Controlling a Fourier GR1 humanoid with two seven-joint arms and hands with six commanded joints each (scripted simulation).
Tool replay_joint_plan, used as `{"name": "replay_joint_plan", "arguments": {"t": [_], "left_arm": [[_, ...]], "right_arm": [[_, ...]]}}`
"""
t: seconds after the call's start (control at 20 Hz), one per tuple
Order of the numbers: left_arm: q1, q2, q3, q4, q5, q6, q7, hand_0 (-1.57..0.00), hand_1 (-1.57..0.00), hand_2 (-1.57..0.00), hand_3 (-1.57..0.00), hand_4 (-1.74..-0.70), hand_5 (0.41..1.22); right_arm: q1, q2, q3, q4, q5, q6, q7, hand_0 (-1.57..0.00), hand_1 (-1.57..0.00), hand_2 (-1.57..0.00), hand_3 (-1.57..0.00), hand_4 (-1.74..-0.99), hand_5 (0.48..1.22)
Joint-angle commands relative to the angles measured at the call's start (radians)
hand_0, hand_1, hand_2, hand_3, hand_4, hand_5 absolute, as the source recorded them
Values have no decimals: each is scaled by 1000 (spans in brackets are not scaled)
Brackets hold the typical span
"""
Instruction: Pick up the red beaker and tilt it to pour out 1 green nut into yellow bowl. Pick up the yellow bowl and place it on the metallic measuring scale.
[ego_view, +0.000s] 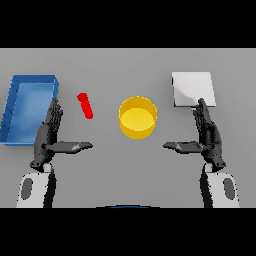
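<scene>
1. Fingers (54, 114) of the left hand (47, 135): straight, held together, pointing away from the robot; thumb stretched sideways toward the middle of the bench. Nothing held. Hand sits low on the left, just beside the blue tray's near right corner.
2. Fingers (202, 114) of the right hand (209, 136): straight, together, pointing away; thumb stretched inward toward the middle. Nothing held. Fingertips overlap the near edge of the scale as seen from the head; contact cannot be told.
3. Red beaker (85, 105): small red cylinder, standing upright on the grey bench (125, 170). Located between the blue tray and the yellow bowl, apart from both, ahead and to the right of the left hand. Contents not visible.
4. Yellow bowl (138, 117): round, upright, open mouth facing up, near the middle of the bench between the two hands. Interior shows only yellow.
5. Metallic measuring scale (193, 89): flat, pale square plate, far right of the bench, beyond the right hand and well apart from the bowl. Nothing on top.
6. Blue tray (11, 107): rectangular, raised walls, far left of the bench.
</scene>
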Motion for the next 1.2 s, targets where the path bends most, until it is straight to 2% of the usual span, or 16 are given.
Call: {"name": "replay_joint_plan", "arguments": {"t": [0.0, 0.25, 0.3, 0.35, 0.45, 0.5, 0.6, 0.8, 0.9, 1.0, 1.15], "left_arm": [[3, -1, -2, -2, -1, 1, -2, 1, 1, 1, 1, -1141, 660], [25, -13, -18, -23, -11, 6, -2, 1, 1, 1, 1, -1141, 660], [69, 11, -64, -83, -69, 3, -25, 1, 1, 1, 1, -1141, 660], [123, 28, -100, -142, -107, -6, -52, 1, 1, 1, 1, -1143, 660], [151, 42, -135, -193, -152, -6, -11, 1, 1, 1, 1, -1142, 662], [169, 55, -140, -220, -152, -18, -11, 1, 1, 1, 1, -1138, 660], [154, 64, -141, -229, -149, -27, 50, 1, 1, 1, 1, -1138, 655], [97, 58, -135, -160, -157, -25, 91, 1, 1, 1, 1, -1136, 648], [37, 60, -109, -90, -145, -25, 102, 1, 1, 1, 1, -1145, 643], [-13, 55, -97, -17, -144, -26, 81, 1, 1, 1, 1, -1169, 648], [-100, 59, -68, 121, -152, -22, 54, 1, 1, 1, 1, -1177, 644]], "right_arm": [[0, 0, 0, 0, 0, -1, 0, 1, 1, 1, 1, -1071, 578], [-7, 2, 4, -1, 5, -6, 4, 1, 1, 1, 1, -1071, 578], [25, -40, 48, -45, 115, -32, -64, 1, 1, 1, 1, -1071, 578], [64, -65, 77, -72, 185, -47, -115, 1, 1, 1, 1, -1072, 577], [81, -72, 117, -101, 265, -69, -106, 1, 1, 1, 1, -1064, 577], [80, -83, 114, -101, 270, -68, -104, 1, 1, 1, 1, -1071, 581], [89, -67, 132, -128, 270, -61, -102, 1, 1, 1, 1, -1103, 592], [93, -80, 120, -135, 232, -31, -107, 1, 1, 1, 1, -1163, 624], [76, -76, 116, -129, 208, -15, -75, 1, 1, 1, 1, -1189, 626], [95, -79, 114, -148, 190, -1, -99, 1, 1, 1, 1, -1209, 627], [88, -71, 115, -125, 190, 0, -99, 1, 1, 1, 1, -1220, 626]]}}
